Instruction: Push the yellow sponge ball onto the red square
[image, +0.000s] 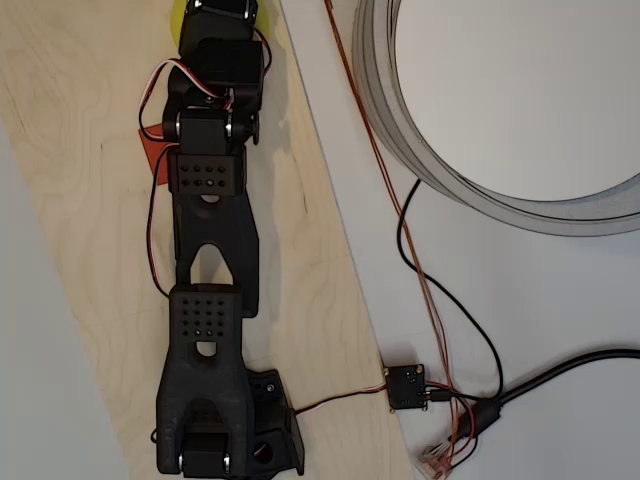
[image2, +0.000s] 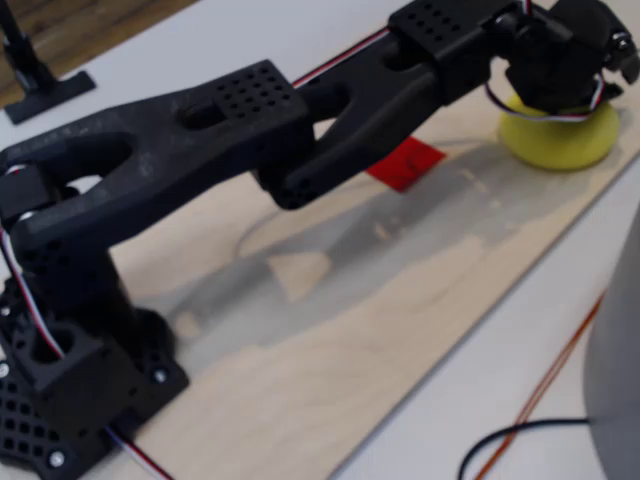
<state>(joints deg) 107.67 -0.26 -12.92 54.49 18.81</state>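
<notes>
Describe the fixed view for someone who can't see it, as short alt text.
A black robot arm stretches across a pale wooden board, its end effector sitting over a yellow sponge ball at the top edge. A red square lies flat on the board, apart from the ball, partly hidden behind the arm. Whether the end effector is open or shut cannot be told.

Arm (image2: 250, 130): matte black, perforated dot grids on link tops; red-white-black wires along it. 
Yellow sponge ball (image2: 560, 140): plain bright yellow, under arm's tip. 
Red square (image2: 405, 163): plain red-orange, beside arm. 
Board (image2: 400, 290): pale wood, wavy grain, under arm. 
Table (image: 520, 300): white. 
Ring (image: 480, 190): grey-white, right of arm in overhead view. 
Cables (image: 470, 330): black and thin copper-orange, right of arm.
</notes>
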